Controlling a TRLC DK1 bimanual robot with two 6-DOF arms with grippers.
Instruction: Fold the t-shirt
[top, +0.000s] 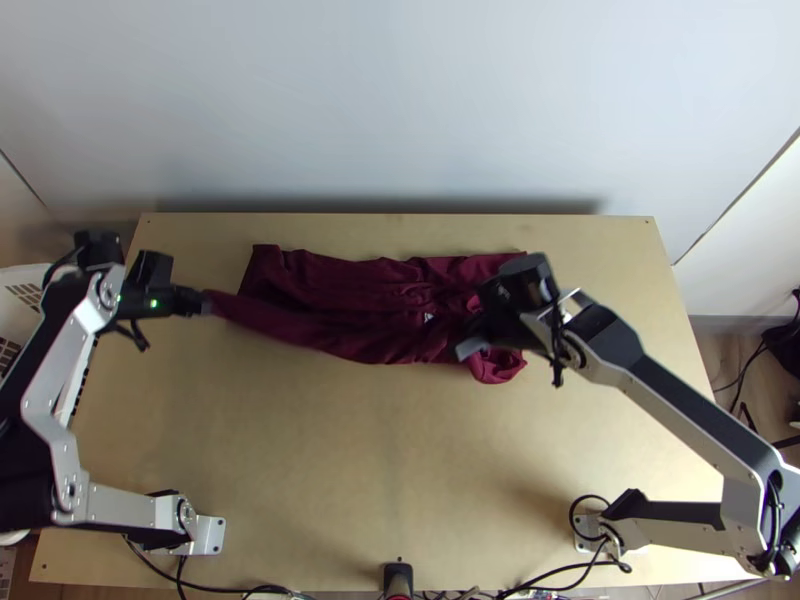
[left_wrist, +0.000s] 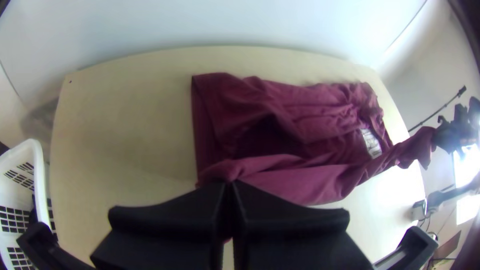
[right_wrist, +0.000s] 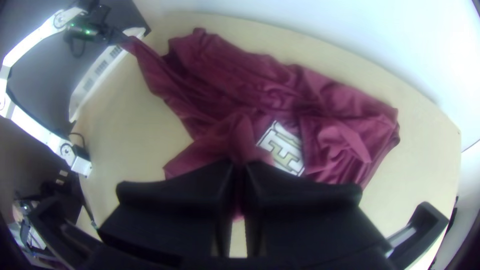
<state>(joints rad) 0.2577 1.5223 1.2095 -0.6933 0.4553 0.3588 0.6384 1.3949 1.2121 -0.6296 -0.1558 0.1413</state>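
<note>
The maroon t-shirt (top: 340, 270) lies as a wide, wrinkled strip near the table's far edge, its near side raised. My left gripper (top: 205, 302) holds a stretched part up at the left, beyond the strip's left end. My right gripper (top: 474, 340) is over the shirt's right part. In the left wrist view, the left gripper (left_wrist: 228, 186) is shut on the near edge of the shirt (left_wrist: 310, 177). In the right wrist view, the right gripper (right_wrist: 240, 167) is shut on a bunched fold of the shirt (right_wrist: 345, 135), beside a pale print.
A white slatted basket (left_wrist: 37, 165) stands beside the table's left edge. The bare wooden table (top: 330, 470) stretches between the shirt and the arms' bases. A pale wall rises behind the table's far edge.
</note>
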